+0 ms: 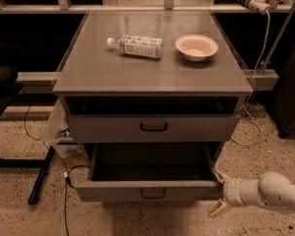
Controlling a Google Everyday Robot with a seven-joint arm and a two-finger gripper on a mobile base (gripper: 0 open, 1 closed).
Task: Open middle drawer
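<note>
The middle drawer (147, 190) is pulled far out of the grey cabinet. Its deep, dark tray is exposed and a small black bar handle (153, 193) sits at the centre of its front. My gripper (218, 192) reaches in from the lower right on a white arm (273, 194). It is right beside the drawer front's right end. It is open, with one yellowish fingertip (218, 175) above the corner and the other below it. Nothing is held between them.
Above the open drawer, another grey drawer (152, 128) stands slightly out. On the cabinet top (152, 73) lie a plastic bottle (136, 45) on its side and a white bowl (196, 46). Cables and a black pole (40, 176) lie on the floor at left. A rail runs behind the cabinet.
</note>
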